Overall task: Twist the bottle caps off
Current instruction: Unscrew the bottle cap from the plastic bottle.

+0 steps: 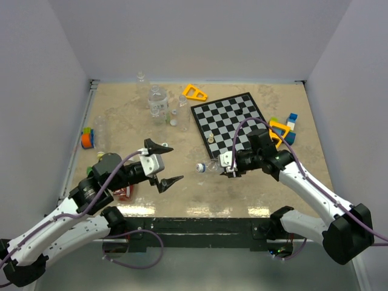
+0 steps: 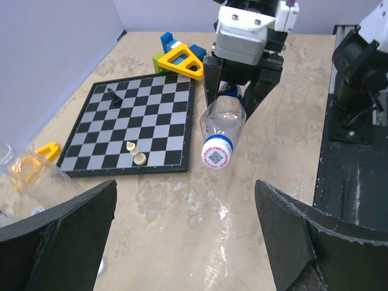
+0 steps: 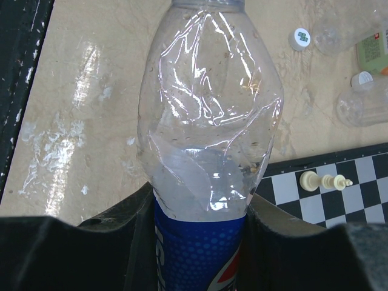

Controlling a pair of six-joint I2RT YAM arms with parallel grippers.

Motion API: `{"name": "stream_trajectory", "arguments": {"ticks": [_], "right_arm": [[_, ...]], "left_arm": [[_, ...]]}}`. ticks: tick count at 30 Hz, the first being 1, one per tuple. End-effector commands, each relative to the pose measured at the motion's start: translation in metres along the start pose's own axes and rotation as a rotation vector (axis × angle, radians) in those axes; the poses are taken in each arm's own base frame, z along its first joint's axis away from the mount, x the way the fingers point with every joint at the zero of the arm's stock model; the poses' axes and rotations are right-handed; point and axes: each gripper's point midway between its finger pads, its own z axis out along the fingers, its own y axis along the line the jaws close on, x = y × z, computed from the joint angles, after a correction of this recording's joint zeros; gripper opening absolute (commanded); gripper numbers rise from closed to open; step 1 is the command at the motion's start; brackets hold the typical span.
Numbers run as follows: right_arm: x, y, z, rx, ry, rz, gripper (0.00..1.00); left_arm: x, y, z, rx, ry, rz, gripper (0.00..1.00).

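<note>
Centre frame, the right gripper (image 1: 228,169) clamps an empty blue-labelled bottle (image 3: 209,121), cap (image 2: 217,156) on; the left gripper (image 1: 175,163) gapes wide, holding nothing.

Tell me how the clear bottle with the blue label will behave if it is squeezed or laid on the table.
The bottle looks empty, so probably light. Its thin wall is already dented near the right pincer, so it likely buckles under a hard squeeze. Being round, it may roll if laid down.

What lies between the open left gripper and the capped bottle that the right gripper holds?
Only bare table separates left gripper from bottle, clearest in the left wrist view.
</note>
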Motion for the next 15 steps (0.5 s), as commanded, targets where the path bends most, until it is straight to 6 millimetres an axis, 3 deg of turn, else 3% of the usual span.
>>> {"name": "stream_trajectory", "arguments": {"ticks": [1,15], "right_arm": [[-0.001,-0.002,-0.001,0.002,-0.001,-0.009,0.16],[-0.002,-0.002,-0.001,0.003,-0.003,-0.013,0.16]], "left_arm": [[-0.012,-0.003,0.010,0.071,-0.084,0.211,1.00],[0.005,-0.006,0.030,0.153,-0.034,0.334,1.00]]}}
